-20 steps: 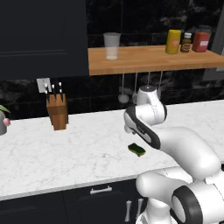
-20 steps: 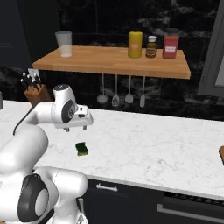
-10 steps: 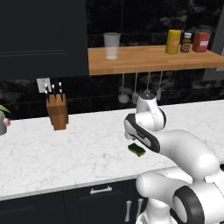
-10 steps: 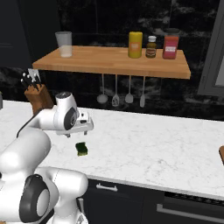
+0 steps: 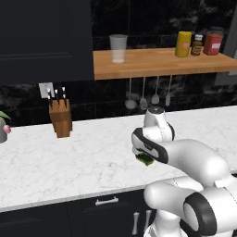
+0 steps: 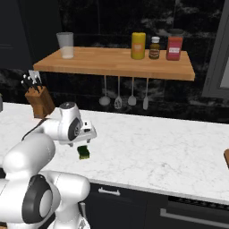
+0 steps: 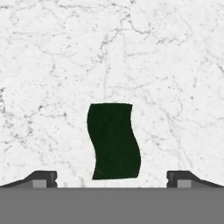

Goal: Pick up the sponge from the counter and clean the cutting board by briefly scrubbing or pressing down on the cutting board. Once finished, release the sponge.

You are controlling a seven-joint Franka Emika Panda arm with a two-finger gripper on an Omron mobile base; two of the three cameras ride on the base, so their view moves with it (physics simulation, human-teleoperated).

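Note:
The dark green sponge (image 7: 113, 141) lies flat on the white marble counter (image 7: 175, 65); it also shows as a small green block (image 6: 83, 152), partly hidden behind my forearm in the left base view (image 5: 146, 159). My gripper (image 7: 112, 178) hangs straight above the sponge, open, with one fingertip (image 7: 43, 177) to each side of it and nothing between them. In the right base view the gripper (image 6: 83, 142) is just over the sponge. A sliver of the brown cutting board (image 6: 226, 157) shows at the far right edge of the counter.
A wooden knife block (image 5: 60, 118) stands at the back left of the counter. A wooden wall shelf (image 6: 116, 62) carries a glass (image 6: 65, 44) and jars, with utensils (image 6: 125, 96) hanging under it. Bare marble stretches between the sponge and the board.
The arm has bent forward and down, bringing the hand lower over the sponge. The jaws stay wide and the sponge has not moved.

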